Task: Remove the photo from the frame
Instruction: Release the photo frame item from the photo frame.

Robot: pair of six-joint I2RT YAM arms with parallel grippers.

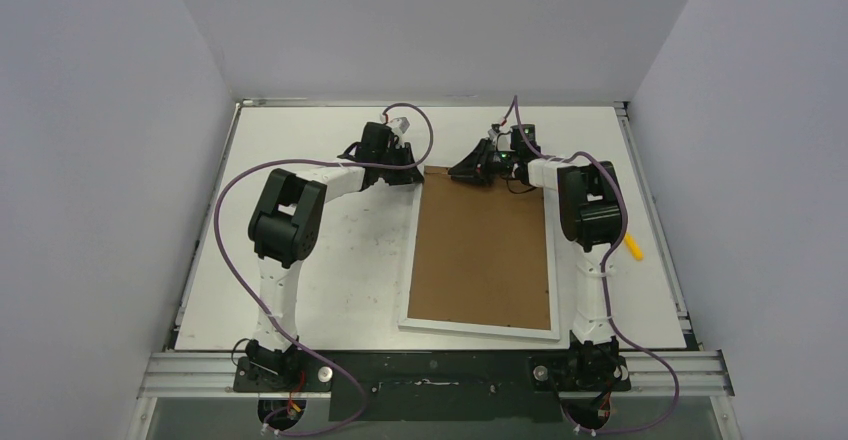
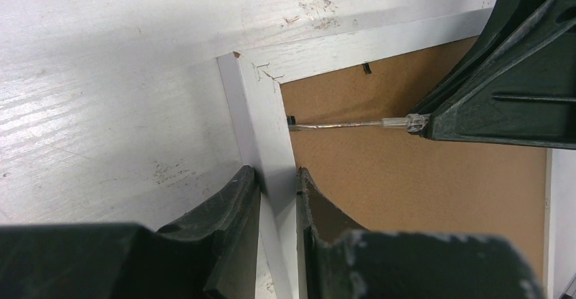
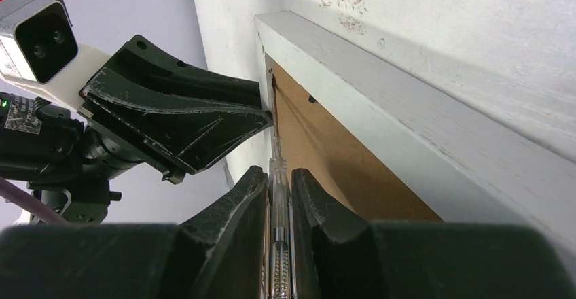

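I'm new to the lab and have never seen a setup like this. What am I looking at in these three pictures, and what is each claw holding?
Two robot arms are bolted at the near edge of a white table. The wide picture is taken from above and behind them; the other two come from cameras on each wrist. A picture frame lies face down, its brown back up, so the photo cannot be seen. The left gripper is shut on the frame's white border near a far corner. The right gripper is shut on a thin clear-handled tool, like a small screwdriver, whose tip sits at a small black clip on the frame's back. A small yellow object lies at the right.
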